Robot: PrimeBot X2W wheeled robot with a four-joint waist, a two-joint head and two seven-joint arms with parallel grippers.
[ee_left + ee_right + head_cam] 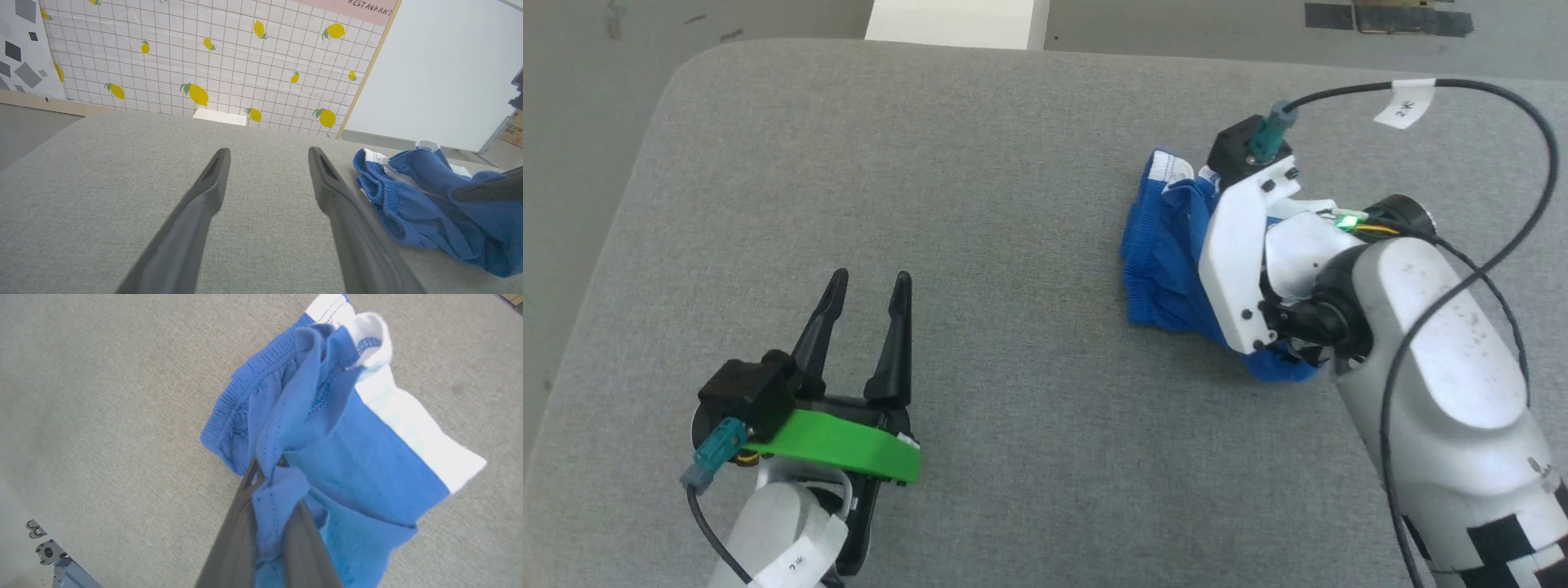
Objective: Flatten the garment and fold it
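Right tool (267,467) clamps garment (359,457), tips buried.

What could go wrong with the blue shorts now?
1. The right hand pinches just a small bunched fold of the shorts, so the cloth might slip out.
2. The left hand is open and apart from the crumpled shorts. Pulling with one hand alone may drag or bunch them instead of flattening them.
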